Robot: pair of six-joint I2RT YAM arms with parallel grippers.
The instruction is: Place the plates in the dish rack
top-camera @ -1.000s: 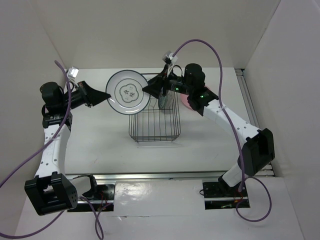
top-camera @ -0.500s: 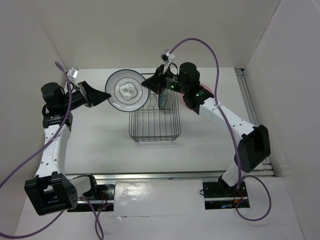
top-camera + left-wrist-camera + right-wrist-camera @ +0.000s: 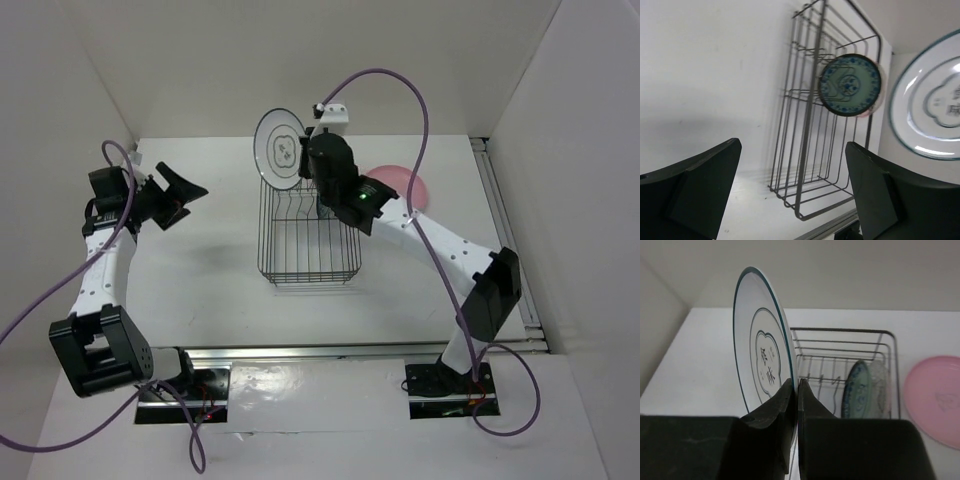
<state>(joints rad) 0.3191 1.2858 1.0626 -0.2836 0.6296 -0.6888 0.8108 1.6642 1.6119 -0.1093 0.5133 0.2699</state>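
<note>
My right pincer (image 3: 796, 386) grips the white round plate with dark rings (image 3: 762, 360) by its rim, upright above the far end of the dark wire dish rack (image 3: 310, 250), edge-on so it should slot between the tines. My left pincer (image 3: 792, 150) hangs wide and empty.

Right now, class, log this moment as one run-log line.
right gripper: shut on white ringed plate, upright over dish rack | left gripper: open, empty | blue-green plate: racked | pink plate: on table

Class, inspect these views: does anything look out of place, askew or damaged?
Nothing looks damaged or spilled. Only the plain pink round plate lies flat on the table beside the dark wire dish rack, not loaded yet.
</note>
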